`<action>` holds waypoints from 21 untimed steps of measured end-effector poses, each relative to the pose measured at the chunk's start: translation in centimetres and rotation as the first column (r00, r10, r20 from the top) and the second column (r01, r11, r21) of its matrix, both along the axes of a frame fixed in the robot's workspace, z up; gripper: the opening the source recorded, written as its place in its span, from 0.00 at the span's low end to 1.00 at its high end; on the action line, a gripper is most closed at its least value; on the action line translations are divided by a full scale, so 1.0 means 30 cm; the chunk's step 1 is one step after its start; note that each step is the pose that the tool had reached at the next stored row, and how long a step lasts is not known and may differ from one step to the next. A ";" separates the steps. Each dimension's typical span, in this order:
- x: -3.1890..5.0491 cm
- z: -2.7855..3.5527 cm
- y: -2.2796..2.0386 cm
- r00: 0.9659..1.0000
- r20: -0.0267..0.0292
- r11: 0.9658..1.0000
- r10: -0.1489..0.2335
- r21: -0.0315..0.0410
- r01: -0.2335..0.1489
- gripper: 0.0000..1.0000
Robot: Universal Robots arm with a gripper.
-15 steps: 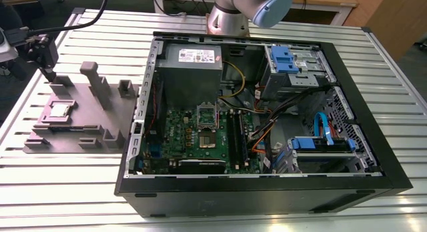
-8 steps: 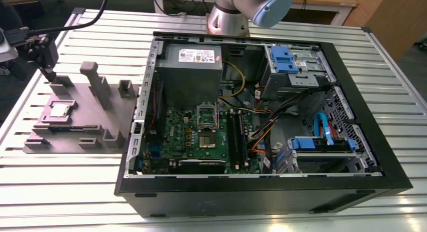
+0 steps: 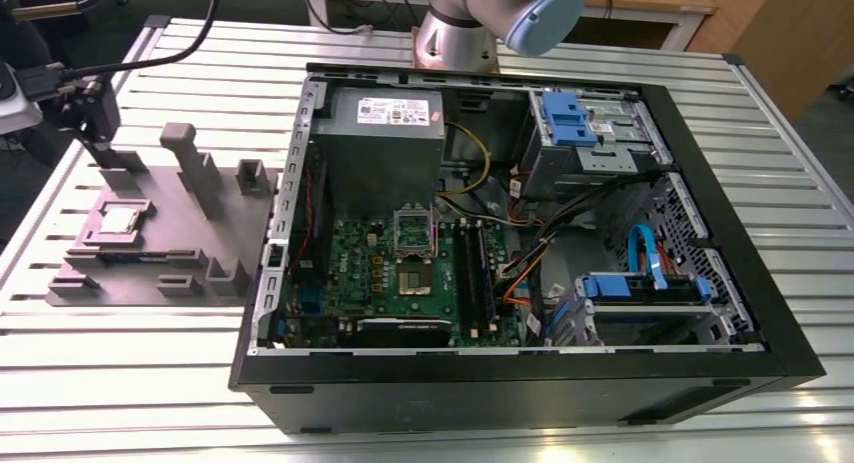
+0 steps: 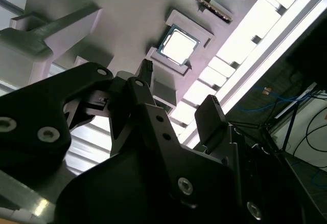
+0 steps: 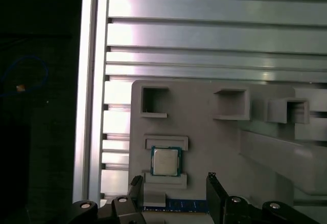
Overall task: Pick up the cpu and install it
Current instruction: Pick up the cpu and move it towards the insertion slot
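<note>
The cpu [image 5: 165,161] lies flat in a shallow pocket on the grey holder [image 5: 204,132], which sits on the desk [image 3: 134,383] at the exterior view's left, right beside the open computer case [image 3: 534,233]. My pincer [image 5: 173,179] hangs above the holder, spread wider than the cpu and gripping nothing; in both wrist views the cpu sits just ahead of the gap between the fingers [image 5: 214,193]. I judge this to be the approach for the pick. To do it well, I want the cpu centred in that gap, the fingers square to the two sides the pocket's raised lips leave free, a straight descent, and a light squeeze on the edges only, since a tilted cpu could jam.
</note>
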State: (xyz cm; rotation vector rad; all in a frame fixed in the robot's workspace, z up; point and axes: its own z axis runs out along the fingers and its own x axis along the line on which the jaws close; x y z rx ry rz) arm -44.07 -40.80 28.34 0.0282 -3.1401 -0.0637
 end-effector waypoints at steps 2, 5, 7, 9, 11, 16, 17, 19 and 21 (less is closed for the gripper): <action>0.000 -0.010 0.000 1.000 0.000 1.000 0.000 0.000 0.000 0.60; 0.000 -0.027 0.000 1.000 0.000 1.000 0.000 0.000 0.000 0.60; 0.000 -0.040 0.000 1.000 0.000 1.000 0.000 0.000 0.000 0.60; 0.000 -0.052 0.000 1.000 0.000 1.000 0.000 0.000 0.000 0.60; 0.000 -0.063 -0.002 1.000 0.000 1.000 0.000 0.000 0.000 0.60; 0.000 -0.088 -0.008 1.000 0.000 1.000 -0.003 0.000 0.003 0.60; 0.000 -0.091 -0.008 1.000 0.000 1.000 -0.005 0.000 0.005 0.60; -0.001 -0.102 -0.009 1.000 0.000 1.000 -0.006 0.000 0.006 0.60; -0.001 -0.114 -0.009 1.000 0.000 1.000 -0.007 0.000 0.007 0.60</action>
